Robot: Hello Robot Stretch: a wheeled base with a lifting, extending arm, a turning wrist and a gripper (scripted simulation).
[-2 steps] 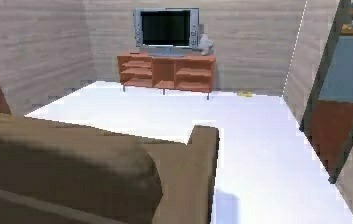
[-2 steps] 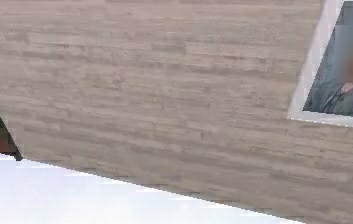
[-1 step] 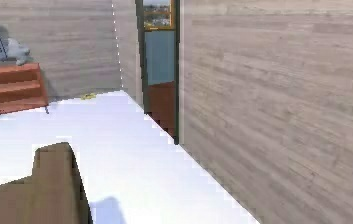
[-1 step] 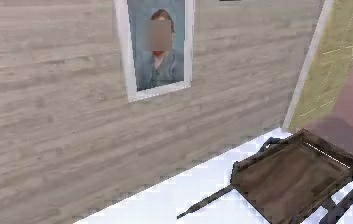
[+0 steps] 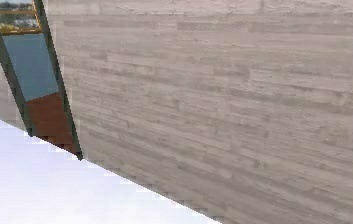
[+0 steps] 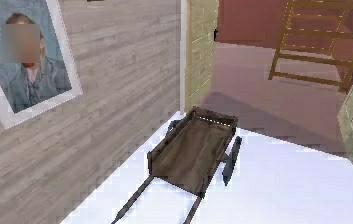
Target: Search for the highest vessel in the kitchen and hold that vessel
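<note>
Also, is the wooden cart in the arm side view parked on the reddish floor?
No, the cart stands on the white floor; the reddish floor lies farther out, behind it.

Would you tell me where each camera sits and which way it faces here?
Forward view: on the robot, looking ahead and somewhat down at a plank wall, a dark-framed doorway and white floor.
Arm side view: on the robot's body, looking out sideways at a wooden cart, a portrait and a doorway.
Shared: plank wall and white floor, likely the same.
</note>
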